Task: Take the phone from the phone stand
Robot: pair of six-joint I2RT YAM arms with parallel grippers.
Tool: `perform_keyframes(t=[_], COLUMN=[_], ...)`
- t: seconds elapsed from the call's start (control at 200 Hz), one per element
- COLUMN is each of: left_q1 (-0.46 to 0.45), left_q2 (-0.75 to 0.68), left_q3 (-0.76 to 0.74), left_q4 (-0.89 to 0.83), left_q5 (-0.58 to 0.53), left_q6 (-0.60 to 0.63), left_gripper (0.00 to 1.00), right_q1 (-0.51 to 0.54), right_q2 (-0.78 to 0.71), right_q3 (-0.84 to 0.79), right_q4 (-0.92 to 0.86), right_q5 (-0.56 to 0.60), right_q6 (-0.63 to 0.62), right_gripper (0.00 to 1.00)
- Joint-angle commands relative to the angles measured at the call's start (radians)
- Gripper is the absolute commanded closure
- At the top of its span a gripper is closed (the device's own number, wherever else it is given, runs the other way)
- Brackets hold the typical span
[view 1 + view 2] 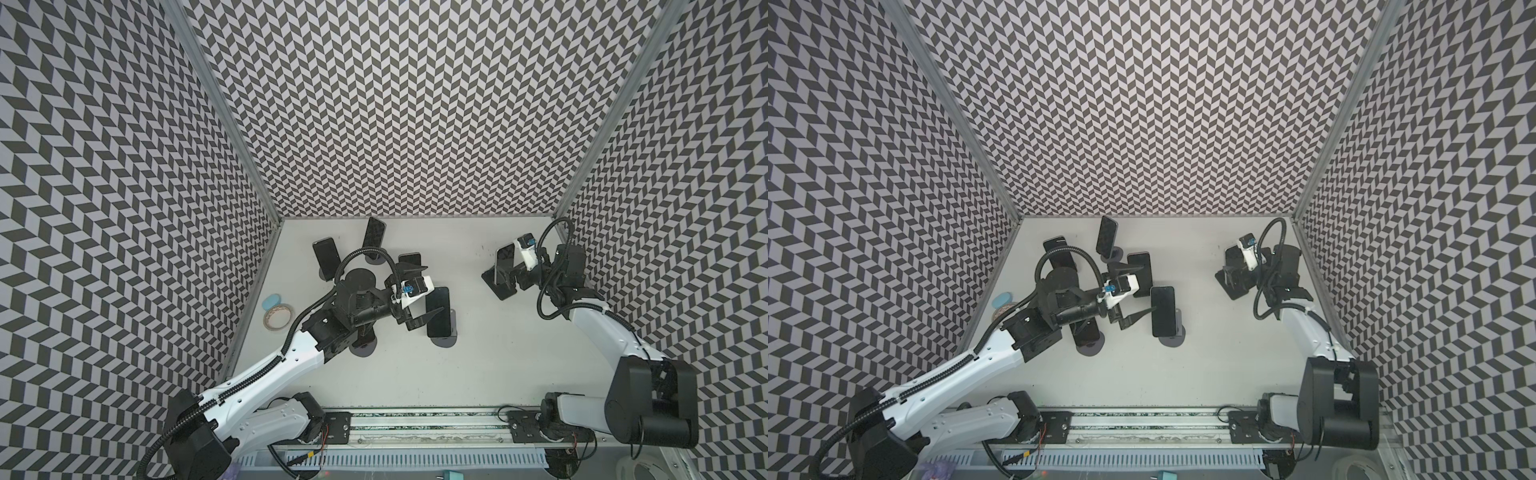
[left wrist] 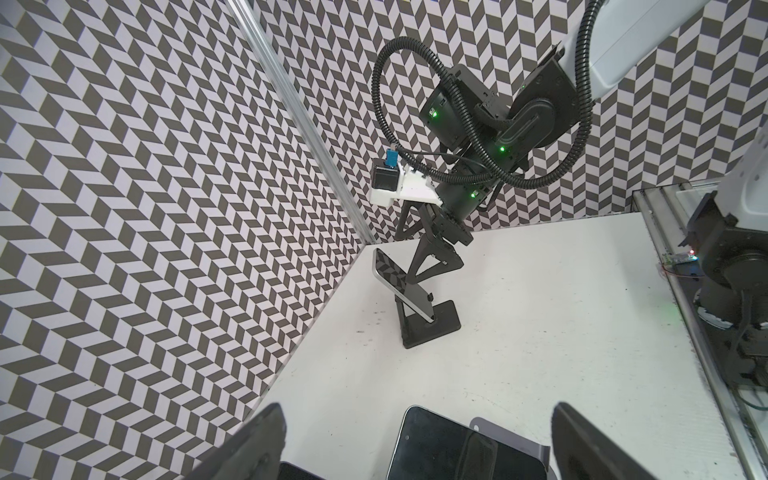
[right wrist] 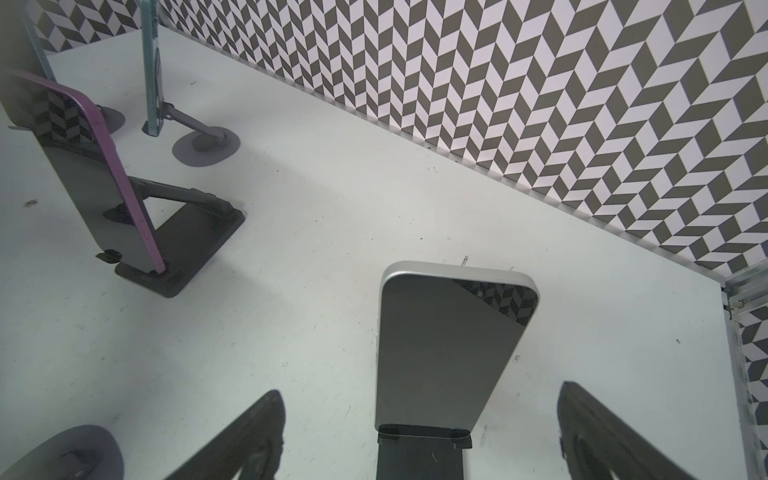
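Grip none yet: both pairs spread wide, empty. My right fingers [image 3: 253, 436] straddle silver phone [image 3: 449, 349], propped on black stand [image 3: 419, 459] near bench [image 3: 415, 199] corner. Left fingers [image 2: 249, 449] flank second phone [image 2: 440, 451] on grey stand [image 2: 513, 442]. Risks as I judge them: off-centre pinch slips on glossy edges; lip snags phone, stand lifts or tips; left arm crowds neighbouring phones [image 1: 326, 259], could topple one.

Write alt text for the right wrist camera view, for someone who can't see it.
A silver-edged phone leans on a black stand on the white table, seen between the fingers of the open right gripper. Farther off, a purple-edged phone and a teal-edged phone sit on other stands by a chevron-patterned wall.
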Motion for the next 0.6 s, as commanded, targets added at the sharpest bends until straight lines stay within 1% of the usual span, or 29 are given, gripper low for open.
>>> perform_keyframes(t=[0.0,0.27,0.596], left_q1=[-0.007,-0.009,-0.011], left_q2=[-0.017,-0.029,-0.03], left_q3=[-0.009,0.001,0.018], left_q4=[0.007,-0.025,-0.065], left_q5=[0.022,0.036,0.051], left_q6=[0.002,0.014,0.029], left_gripper=[0.0,0.0,0.0], right_q1=[-0.015,-0.021,-0.021], right_q2=[0.008,0.065,0.125], right_q3=[0.017,0.067,0.091], right_q4=[0.047,0.038,0.106], right_q5=[-0.029,-0.067,-0.04], right_q6=[-0.037,-0.038,0.013], right_gripper=[0.01,0.01,0.01])
